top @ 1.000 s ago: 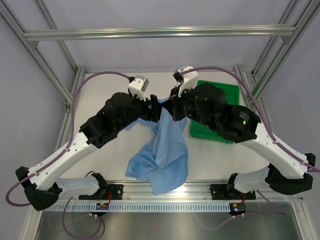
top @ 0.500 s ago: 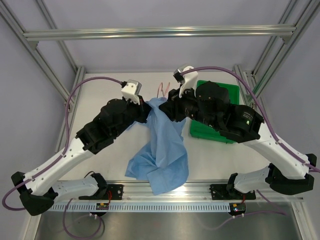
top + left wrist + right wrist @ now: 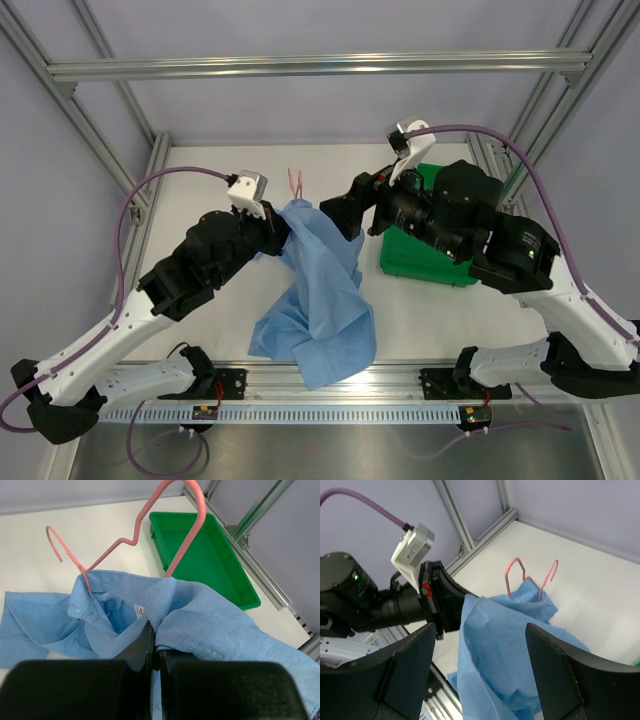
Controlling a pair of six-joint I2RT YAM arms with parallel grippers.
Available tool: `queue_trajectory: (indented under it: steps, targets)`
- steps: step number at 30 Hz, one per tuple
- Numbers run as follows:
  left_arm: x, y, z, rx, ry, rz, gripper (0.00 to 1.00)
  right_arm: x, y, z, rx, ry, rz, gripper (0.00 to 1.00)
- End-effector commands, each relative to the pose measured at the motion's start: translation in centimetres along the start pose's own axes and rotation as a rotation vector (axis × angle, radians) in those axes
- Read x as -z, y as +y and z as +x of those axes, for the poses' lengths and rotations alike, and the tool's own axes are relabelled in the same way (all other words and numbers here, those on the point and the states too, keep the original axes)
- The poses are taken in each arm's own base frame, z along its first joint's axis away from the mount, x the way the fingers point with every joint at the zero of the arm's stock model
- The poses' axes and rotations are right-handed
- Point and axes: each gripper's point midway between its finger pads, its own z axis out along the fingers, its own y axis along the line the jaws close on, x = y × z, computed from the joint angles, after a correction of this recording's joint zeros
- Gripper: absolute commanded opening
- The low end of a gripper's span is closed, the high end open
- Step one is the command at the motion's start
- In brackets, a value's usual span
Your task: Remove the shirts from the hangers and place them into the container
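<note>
Left tool (image 3: pixel 154 630) pinched the thin light blue shirt (image 3: pixel 325 290), not yet off its pink wire hanger (image 3: pixel 190 537); right tool (image 3: pixel 480 670) gaped empty; green plastic tray (image 3: pixel 200 550), three o'clock, stood unfilled.

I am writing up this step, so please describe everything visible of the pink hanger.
The hanger is one thin pink wire, seemingly metal. Its small hook, with a twisted neck, and one shoulder with a stepped bend stick out of the collar of the blue shirt; the rest is hidden inside the cloth. It points away from the arms, left of the green tray. Only the shirt touches it: the left gripper pinches cloth, not wire, and the open right gripper is apart.
</note>
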Motion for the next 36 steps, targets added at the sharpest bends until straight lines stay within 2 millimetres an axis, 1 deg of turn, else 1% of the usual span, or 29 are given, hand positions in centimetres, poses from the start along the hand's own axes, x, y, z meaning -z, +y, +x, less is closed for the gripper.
queue_trajectory:
  steps: [1,2,3,4,5,6,7,8,9,10,11,13,14,15,17,18,19,21,23,24,28,34,36]
  targets:
    - [0.3,-1.2,-1.3,0.043,-0.052,0.058,0.0,-2.8,-0.5,0.3,-0.026,0.01,0.022,0.81]
    - [0.3,-1.2,-1.2,0.042,-0.048,0.058,0.0,-3.4,-1.4,0.1,-0.026,0.016,0.047,0.8]
    - [0.2,-1.2,-1.1,0.042,-0.046,0.059,0.0,-4.5,-1.5,-0.2,-0.022,0.024,0.057,0.79]
    - [0.2,-1.3,-1.0,0.038,-0.043,0.064,0.0,-4.9,-1.7,-0.3,-0.015,0.035,0.058,0.78]
    - [0.1,-1.2,-0.9,0.037,-0.041,0.062,0.0,-5.0,-1.3,-0.8,-0.015,0.048,0.033,0.77]
    - [0.1,-1.3,-0.9,0.036,-0.04,0.063,0.0,-6.6,-1.5,0.3,-0.002,0.092,0.046,0.77]
    - [0.1,-1.3,-0.8,0.036,-0.04,0.066,0.0,-7.0,-1.7,1.2,0.018,0.132,0.059,0.77]
    - [0.0,-1.4,-0.9,0.037,-0.043,0.068,0.0,-7.2,-1.8,0.5,0.026,0.123,0.071,0.77]
    - [0.0,-1.3,-0.8,0.038,-0.043,0.068,0.0,-8.4,-2.2,1.4,0.037,0.149,0.096,0.76]
    - [-0.1,-1.5,-0.7,0.04,-0.041,0.077,0.0,-8.6,-2.8,2.0,0.051,0.173,0.123,0.75]
    - [-0.1,-1.5,-0.6,0.039,-0.039,0.078,0.0,-9.2,-2.9,1.9,0.051,0.179,0.132,0.74]
    - [-0.2,-1.6,-0.5,0.042,-0.038,0.081,0.0,-9.4,-3.4,2.4,0.045,0.2,0.162,0.72]
    - [-0.1,-1.7,-0.6,0.045,-0.042,0.086,0.0,-9.4,-3.5,2.0,0.038,0.192,0.174,0.71]
    - [-0.1,-1.6,-0.5,0.044,-0.042,0.086,0.0,-9.7,-3.6,2.3,0.032,0.201,0.187,0.7]
    - [-0.1,-1.7,-0.7,0.043,-0.045,0.09,0.0,-9.6,-3.9,2.6,0.019,0.216,0.209,0.68]
    - [0.0,-1.8,-0.9,0.041,-0.049,0.093,0.0,-9.8,-4.1,2.8,0.018,0.225,0.218,0.68]
    - [0.0,-1.8,-0.9,0.041,-0.051,0.094,0.0,-9.8,-4.4,3.0,0.01,0.23,0.239,0.66]
    - [0.0,-1.9,-0.8,0.042,-0.048,0.099,0.0,-9.8,-4.7,2.9,0.005,0.228,0.256,0.65]
    - [0.0,-2.0,-0.8,0.039,-0.047,0.102,0.0,-9.8,-5.2,2.9,-0.002,0.232,0.269,0.62]
    - [0.0,-1.9,-0.7,0.04,-0.046,0.098,0.0,-10.0,-5.3,3.3,-0.007,0.243,0.273,0.61]
    - [0.2,-1.8,-0.8,0.039,-0.052,0.099,0.0,-10.5,-5.4,3.9,-0.02,0.259,0.278,0.59]
    - [0.5,-1.8,-1.2,0.037,-0.064,0.102,0.0,-11.5,-5.7,4.9,-0.03,0.283,0.285,0.58]
    - [0.5,-1.8,-1.2,0.035,-0.063,0.101,0.0,-11.6,-5.8,5.0,-0.035,0.283,0.293,0.55]
